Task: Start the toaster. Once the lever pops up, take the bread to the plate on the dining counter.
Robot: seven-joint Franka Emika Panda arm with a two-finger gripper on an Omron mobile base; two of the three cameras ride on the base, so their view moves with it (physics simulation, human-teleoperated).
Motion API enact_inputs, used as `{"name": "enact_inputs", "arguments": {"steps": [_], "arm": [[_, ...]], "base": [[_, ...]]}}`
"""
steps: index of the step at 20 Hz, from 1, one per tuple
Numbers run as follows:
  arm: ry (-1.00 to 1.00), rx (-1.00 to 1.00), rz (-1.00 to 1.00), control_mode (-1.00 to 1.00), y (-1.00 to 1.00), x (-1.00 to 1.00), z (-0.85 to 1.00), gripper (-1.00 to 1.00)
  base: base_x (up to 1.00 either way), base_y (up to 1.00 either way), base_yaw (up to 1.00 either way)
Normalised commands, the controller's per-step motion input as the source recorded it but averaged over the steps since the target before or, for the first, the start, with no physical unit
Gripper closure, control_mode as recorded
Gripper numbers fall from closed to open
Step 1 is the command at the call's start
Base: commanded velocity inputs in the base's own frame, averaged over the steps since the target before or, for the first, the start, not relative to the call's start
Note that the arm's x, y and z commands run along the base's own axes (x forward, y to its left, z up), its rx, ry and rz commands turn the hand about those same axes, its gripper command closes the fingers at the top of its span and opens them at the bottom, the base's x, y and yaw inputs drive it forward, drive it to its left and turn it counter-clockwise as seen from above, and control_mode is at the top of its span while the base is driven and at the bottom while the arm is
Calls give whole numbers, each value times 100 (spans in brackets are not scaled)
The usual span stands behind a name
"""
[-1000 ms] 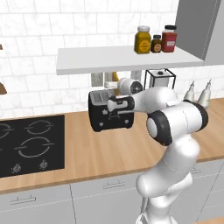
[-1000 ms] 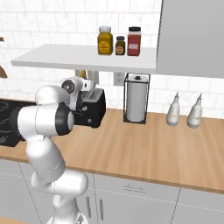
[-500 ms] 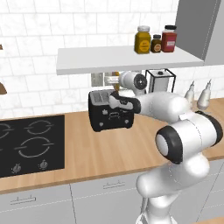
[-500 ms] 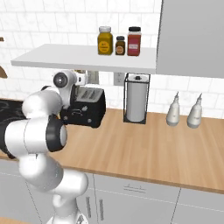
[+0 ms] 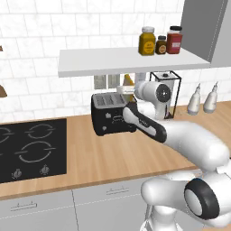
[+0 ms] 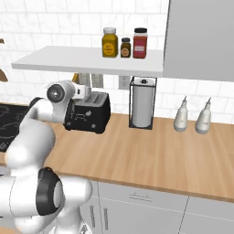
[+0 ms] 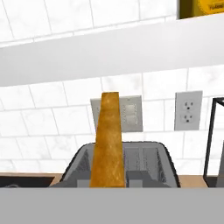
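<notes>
The bread (image 7: 107, 140) stands upright and is seen on its edge, a narrow golden-brown strip that rises in front of the toaster (image 7: 144, 162). Its lower end goes out of sight at the bottom of the picture, and the gripper's fingers can be seen holding it. The toaster is behind and below the bread, with its silver-rimmed slots facing up. Behind the toaster is a white tiled wall (image 7: 39, 120) with a light switch plate (image 7: 131, 114) and, to the right of the toaster, a power socket (image 7: 188, 110). Above the toaster runs a white shelf (image 7: 87, 54). At the right edge, beside the toaster, stands a thin black frame (image 7: 211, 131).
</notes>
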Motion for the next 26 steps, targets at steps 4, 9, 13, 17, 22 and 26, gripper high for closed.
{"name": "enact_inputs", "arguments": {"steps": [4, 9, 13, 17, 22, 26], "arm": [[1, 7, 0, -100, -53, -100, 26, 100], [6, 5, 0, -100, -45, -100, 48, 100], [15, 3, 1, -100, -33, -94, 51, 100], [23, 0, 1, -100, -20, -87, 36, 100], [18, 0, 2, -100, -21, -61, 10, 100], [8, 0, 2, -100, -16, -28, 0, 100]], "base": [[0, 0, 0], [0, 0, 0], [0, 0, 0], [0, 0, 0], [0, 0, 0], [0, 0, 0]]}}
